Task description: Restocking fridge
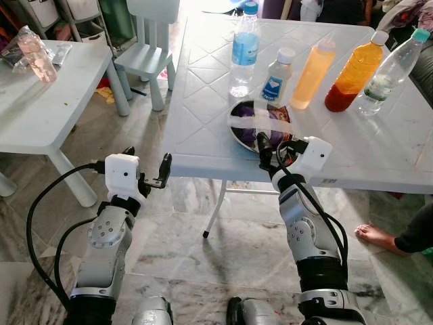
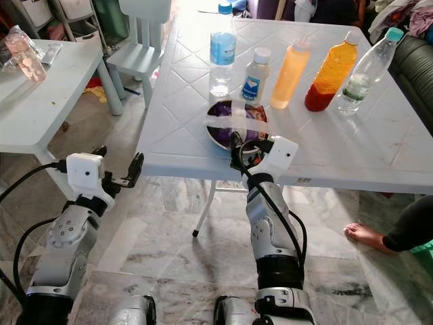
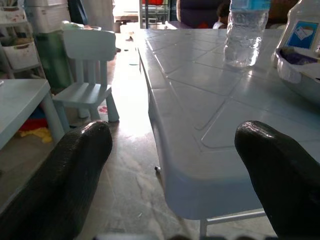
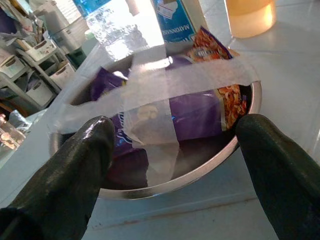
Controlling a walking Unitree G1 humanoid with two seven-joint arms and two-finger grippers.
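- The right gripper [image 1: 275, 144] hung wide open at the near rim of the taped steel bowl [image 4: 165, 185] of purple snack packets [image 4: 175, 117], gripping nothing.
- The left gripper [image 1: 147, 168] was open and empty, just off the white table [image 1: 203, 145] edge.

Your person at the right edge: one bare foot [image 1: 379, 236] and a dark trouser leg, the rest cut off. Metal bowl's [image 4: 235, 145] near rim sits behind the right gripper's fingers [image 1: 264, 145] in the eye views. The purple snack packet [image 4: 190, 112] is half masked by tape strips [image 4: 165, 87]; its print is unreadable. Water bottle [image 3: 245, 35] is cut at the top edge in the left wrist view.
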